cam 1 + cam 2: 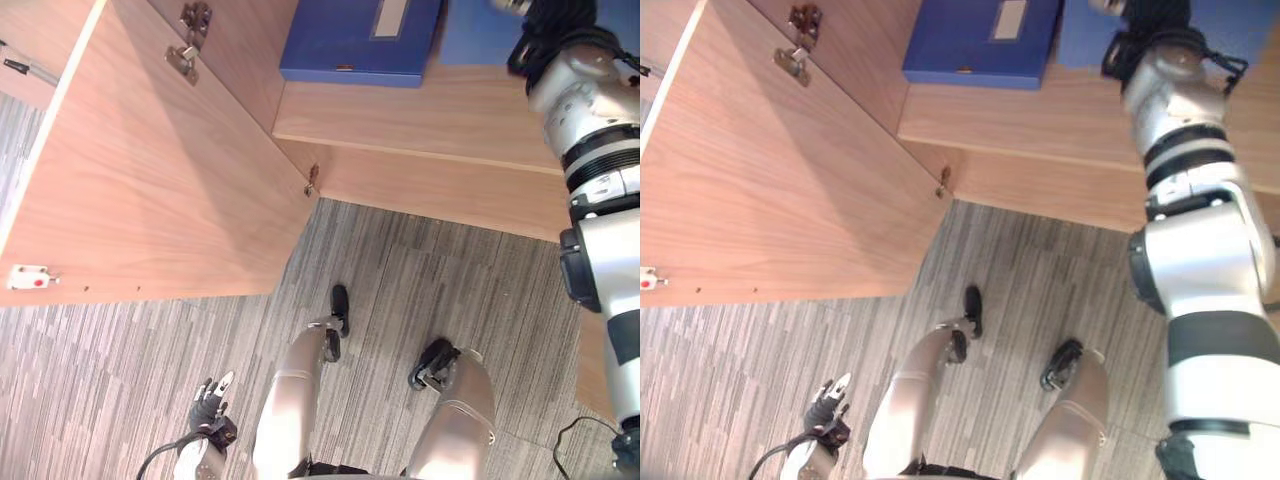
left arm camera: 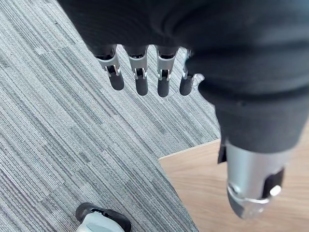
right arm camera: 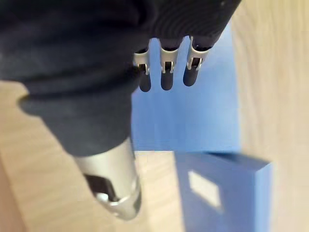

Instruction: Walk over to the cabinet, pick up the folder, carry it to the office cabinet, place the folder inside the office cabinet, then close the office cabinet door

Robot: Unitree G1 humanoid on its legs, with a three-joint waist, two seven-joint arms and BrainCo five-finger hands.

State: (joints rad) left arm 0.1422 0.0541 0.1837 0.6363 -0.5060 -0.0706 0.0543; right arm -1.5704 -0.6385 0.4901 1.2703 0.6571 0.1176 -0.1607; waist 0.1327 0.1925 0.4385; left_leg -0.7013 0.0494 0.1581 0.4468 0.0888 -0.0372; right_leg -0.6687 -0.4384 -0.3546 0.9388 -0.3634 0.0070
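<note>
Fingers [image 3: 167, 79] of the right hand [image 3: 111, 188] are straight, thumb apart, gripping nothing. They hover over a plain blue folder [image 3: 193, 121] lying flat on the cabinet shelf [image 1: 420, 115], at 1 o'clock in the head views; contact cannot be confirmed. A second blue folder [image 1: 360, 40], white-labelled, lies just beside it at 12 o'clock. Cabinet door [image 1: 150, 170] stands open at 10 o'clock. Left hand [image 1: 212, 395] hangs at 7 o'clock over grey carpet [image 1: 450, 280], fingers relaxed, empty.

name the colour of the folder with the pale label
Blue box folder, best in left eye view.
</note>
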